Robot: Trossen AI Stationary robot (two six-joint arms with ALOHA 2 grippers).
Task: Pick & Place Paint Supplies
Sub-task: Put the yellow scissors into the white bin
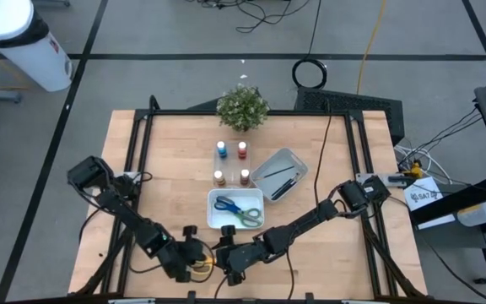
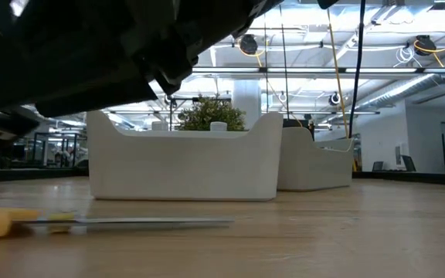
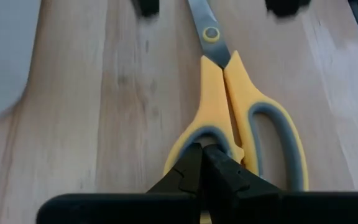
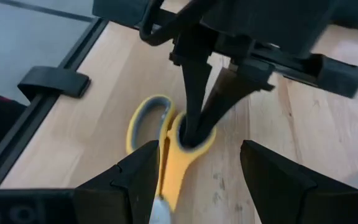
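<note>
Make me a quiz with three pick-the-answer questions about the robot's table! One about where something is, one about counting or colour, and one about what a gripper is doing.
1. Where are the yellow-handled scissors?
A. In the white tray
B. Flat on the wooden table, near its front edge
C. Beside the plant

2. How many small paint bottles stand together?
A. Two
B. Four
C. Six

3. What is the left gripper doing?
A. Shut on the scissors' handle
B. Wide open above the tray
C. Holding a bottle

Answers:
1 B: the low view shows them lying on the wood, outside the white tray.
2 B: the high view shows two rows of two.
3 A: both wrist views show its fingers pinched at a yellow handle loop, with the right gripper open over the blades.
</note>
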